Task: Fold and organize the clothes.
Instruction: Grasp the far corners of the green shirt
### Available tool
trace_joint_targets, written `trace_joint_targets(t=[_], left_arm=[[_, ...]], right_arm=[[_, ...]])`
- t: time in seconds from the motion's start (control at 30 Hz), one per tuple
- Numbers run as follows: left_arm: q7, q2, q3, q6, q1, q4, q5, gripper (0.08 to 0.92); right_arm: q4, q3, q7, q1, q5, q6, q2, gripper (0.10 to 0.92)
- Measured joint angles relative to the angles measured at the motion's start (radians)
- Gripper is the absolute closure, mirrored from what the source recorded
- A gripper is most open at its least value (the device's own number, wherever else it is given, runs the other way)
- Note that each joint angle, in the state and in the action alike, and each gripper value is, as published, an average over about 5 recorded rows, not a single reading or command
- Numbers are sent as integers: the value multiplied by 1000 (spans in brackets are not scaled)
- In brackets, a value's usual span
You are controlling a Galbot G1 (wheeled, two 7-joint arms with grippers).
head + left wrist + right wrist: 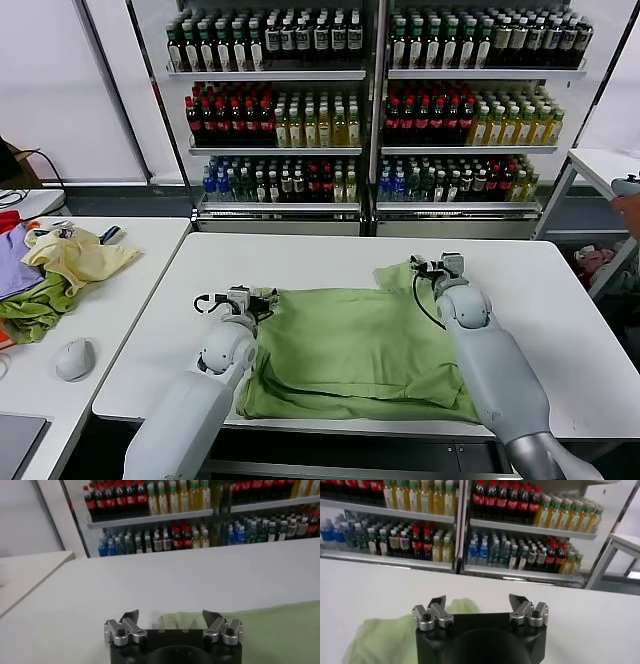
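The light sage-green shirt (pixel 350 345) lies spread flat in the middle of the white table (pixel 300 255), plain side up; no buttons or print show. My left gripper (pixel 240 298) is open and empty at the shirt's far left corner, with green cloth (pixel 260 625) just beyond its fingers (pixel 131 616) in the left wrist view. My right gripper (pixel 440 265) is open and empty at the shirt's far right corner, where a green fold (pixel 390 635) shows beside it in the right wrist view.
A side table (pixel 110 300) on the left holds a pale yellow garment (pixel 75 255), green and purple cloths (pixel 30 300) and a computer mouse (pixel 74 358). Shelves of drink bottles (pixel 370 100) stand behind the table. Another white table (pixel 600 165) is at the far right.
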Motion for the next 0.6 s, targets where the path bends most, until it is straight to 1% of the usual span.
trace_joint_targets(t=[0.1,0.17,0.37,0.6], left_arm=[[2,-4,8,0,-10,17,-16,204],[4,-5,12,-2,-14,24,-27,251],[12,-2,20,-3,-17,34,-49,423],[21,9,20,-4,-6,29,-71,623]], right_arm=[[-43,-7,-8,18,-1,2,7,250],[-66,-11,-15,27,1,2,11,309],[-114,-13,-28,48,23,-13,18,482],[-131,-15,-46,50,65,-28,14,681]])
